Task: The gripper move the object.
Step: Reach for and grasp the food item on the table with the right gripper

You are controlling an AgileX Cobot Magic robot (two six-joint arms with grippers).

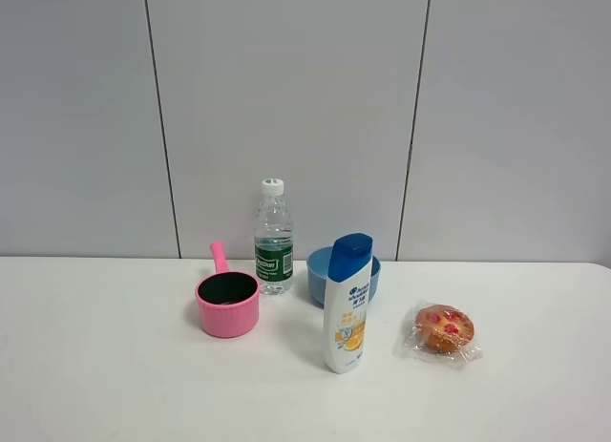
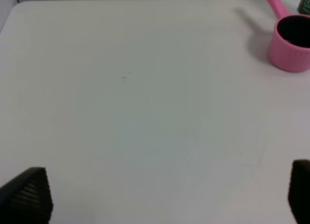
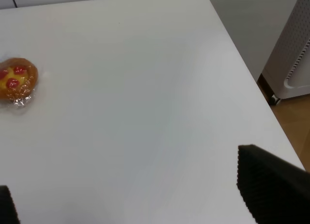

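Observation:
The muffin, golden-brown with red bits and wrapped in crinkly clear plastic, lies on the white table at the right, beside the shampoo bottle. It also shows in the right wrist view, far from the fingers. My right gripper is open and empty, above bare table near the table's right edge. My left gripper is open and empty above bare table at the left. Neither gripper shows in the exterior high view.
A pink pot with a handle, also in the left wrist view, a clear water bottle, a blue bowl and a white shampoo bottle with a blue cap stand mid-table. A white appliance stands on the floor beyond the table's right edge.

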